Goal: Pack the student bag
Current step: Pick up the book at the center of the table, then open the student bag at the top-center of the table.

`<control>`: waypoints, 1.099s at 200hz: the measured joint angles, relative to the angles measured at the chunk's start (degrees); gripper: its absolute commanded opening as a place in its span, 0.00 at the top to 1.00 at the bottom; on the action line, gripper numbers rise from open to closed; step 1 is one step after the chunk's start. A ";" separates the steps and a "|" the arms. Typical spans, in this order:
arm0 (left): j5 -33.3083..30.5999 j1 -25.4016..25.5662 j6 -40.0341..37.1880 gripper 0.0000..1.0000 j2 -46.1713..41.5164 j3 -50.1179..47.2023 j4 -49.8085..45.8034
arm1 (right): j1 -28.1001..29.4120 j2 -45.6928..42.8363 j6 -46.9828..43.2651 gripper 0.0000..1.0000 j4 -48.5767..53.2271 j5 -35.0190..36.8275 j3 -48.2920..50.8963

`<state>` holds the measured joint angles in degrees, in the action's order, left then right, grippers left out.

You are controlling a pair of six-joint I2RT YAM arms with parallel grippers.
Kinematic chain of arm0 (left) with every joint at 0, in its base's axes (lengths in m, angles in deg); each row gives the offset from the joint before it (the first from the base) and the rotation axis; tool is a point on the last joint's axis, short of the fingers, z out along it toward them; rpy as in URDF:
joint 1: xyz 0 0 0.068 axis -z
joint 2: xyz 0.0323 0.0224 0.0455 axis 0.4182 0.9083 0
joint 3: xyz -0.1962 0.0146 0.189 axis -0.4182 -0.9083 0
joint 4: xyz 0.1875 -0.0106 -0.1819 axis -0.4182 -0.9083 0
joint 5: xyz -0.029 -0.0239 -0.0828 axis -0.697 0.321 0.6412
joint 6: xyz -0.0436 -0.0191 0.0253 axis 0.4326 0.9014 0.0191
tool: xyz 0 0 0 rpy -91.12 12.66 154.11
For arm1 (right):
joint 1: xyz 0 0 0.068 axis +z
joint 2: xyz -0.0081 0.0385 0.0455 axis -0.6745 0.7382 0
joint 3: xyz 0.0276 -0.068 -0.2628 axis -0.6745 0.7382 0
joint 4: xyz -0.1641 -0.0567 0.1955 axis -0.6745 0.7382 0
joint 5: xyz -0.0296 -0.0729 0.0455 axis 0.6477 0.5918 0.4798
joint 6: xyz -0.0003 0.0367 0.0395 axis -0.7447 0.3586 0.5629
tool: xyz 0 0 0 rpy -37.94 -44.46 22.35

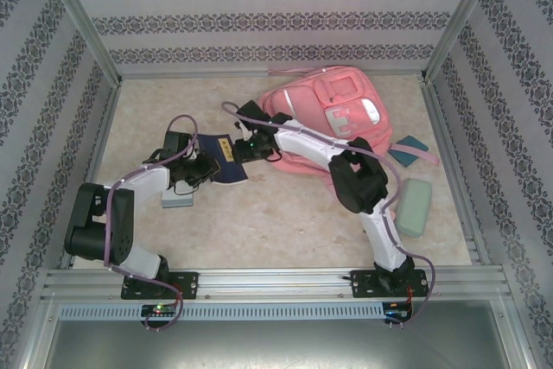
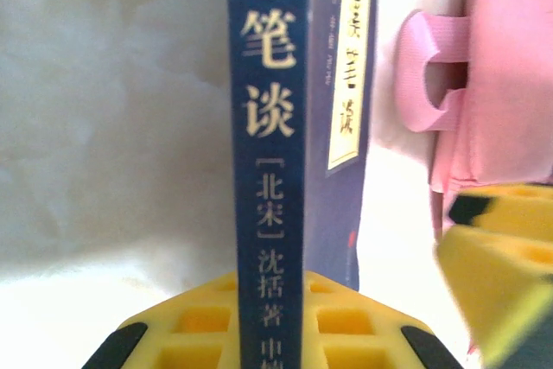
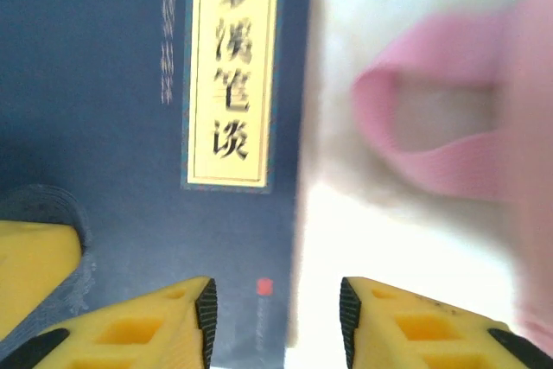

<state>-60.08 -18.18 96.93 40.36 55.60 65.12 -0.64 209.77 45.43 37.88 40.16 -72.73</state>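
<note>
The student bag, a large pink backpack, lies at the back right of the table, and one of its pink straps loops close to both grippers. A dark blue book with a cream title label lies tilted, cover up, just left of the bag. My left gripper is shut on the book, its spine pinched between the yellow fingers. My right gripper is open and straddles the book's right edge without pinching it. One of its yellow fingers shows in the left wrist view.
A pale green pencil case lies by the right arm, with a teal flat item just behind it. A small grey block sits under the left arm. Patterned walls and aluminium posts enclose the table.
</note>
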 measured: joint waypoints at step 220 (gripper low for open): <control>3.54 0.61 -0.04 1.00 -10.67 5.46 -5.51 | -10.25 3.04 -11.04 1.00 8.52 16.22 -7.78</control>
<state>-56.54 -17.57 96.88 29.69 61.06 59.61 -10.89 212.81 34.39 46.40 56.37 -80.51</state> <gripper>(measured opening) 0.128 0.069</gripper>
